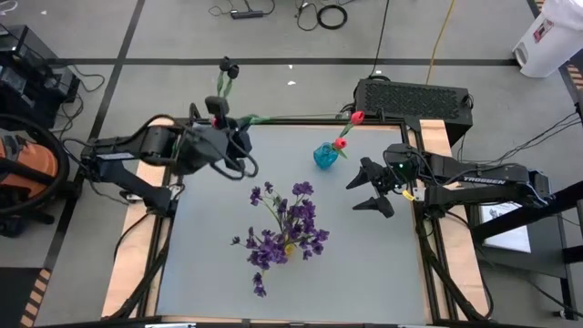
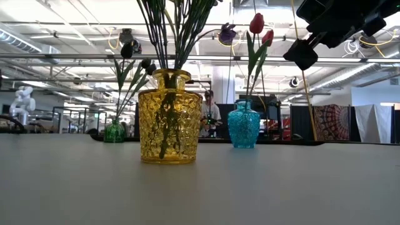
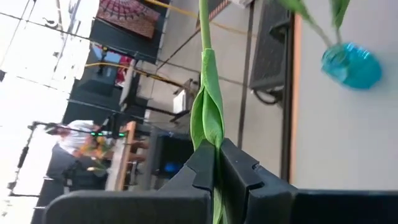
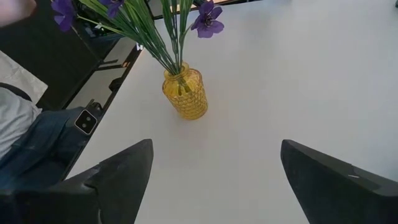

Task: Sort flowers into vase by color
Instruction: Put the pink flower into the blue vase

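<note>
The left claw (image 3: pixel 217 163) is clenched on a red tulip's green stem (image 3: pixel 208 118), holding it level above the tabletop (image 1: pixel 364 264) so the stem's bare end points toward the blue vase (image 1: pixel 325 156) already holding two red tulips. The right claw (image 1: pixel 372 188) waits released beside that vase.

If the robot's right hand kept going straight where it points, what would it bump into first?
Probably the bumpy yellow glass vase holding purple flowers. The open right hand points across the grey table toward it, with nothing between, though depth is unclear.
</note>
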Available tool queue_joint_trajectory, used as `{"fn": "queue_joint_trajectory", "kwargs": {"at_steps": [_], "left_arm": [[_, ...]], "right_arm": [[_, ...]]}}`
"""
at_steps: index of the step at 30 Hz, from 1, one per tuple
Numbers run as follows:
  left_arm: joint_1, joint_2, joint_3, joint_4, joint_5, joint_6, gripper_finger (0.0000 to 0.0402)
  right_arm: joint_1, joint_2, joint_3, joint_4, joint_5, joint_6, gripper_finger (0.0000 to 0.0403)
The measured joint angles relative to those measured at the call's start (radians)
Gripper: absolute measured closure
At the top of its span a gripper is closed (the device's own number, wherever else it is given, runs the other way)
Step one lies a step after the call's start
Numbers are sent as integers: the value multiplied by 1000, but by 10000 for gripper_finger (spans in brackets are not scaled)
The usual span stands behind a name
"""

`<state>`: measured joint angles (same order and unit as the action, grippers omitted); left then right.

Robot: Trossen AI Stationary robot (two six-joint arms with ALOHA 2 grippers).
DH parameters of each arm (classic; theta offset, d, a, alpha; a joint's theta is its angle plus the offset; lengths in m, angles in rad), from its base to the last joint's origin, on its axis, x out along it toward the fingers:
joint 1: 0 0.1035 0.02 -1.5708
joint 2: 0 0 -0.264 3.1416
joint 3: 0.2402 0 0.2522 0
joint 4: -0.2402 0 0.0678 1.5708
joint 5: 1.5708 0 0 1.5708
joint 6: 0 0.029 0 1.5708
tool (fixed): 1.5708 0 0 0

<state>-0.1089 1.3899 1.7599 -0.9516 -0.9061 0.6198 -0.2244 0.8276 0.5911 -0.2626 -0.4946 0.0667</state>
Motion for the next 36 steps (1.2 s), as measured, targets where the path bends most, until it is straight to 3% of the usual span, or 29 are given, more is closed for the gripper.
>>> {"fn": "queue_joint_trajectory", "kwargs": {"at_steps": [12,31,36], "left_arm": [[106,0,0,3,3,179,389],[135,5,-2,80,48,190,389],[135,5,-2,82,75,172,389]], "right_arm": [[0,0,0,5,0,0,57],[0,0,0,-1,-4,116,57],[0,5,0,97,0,186,57]]}}
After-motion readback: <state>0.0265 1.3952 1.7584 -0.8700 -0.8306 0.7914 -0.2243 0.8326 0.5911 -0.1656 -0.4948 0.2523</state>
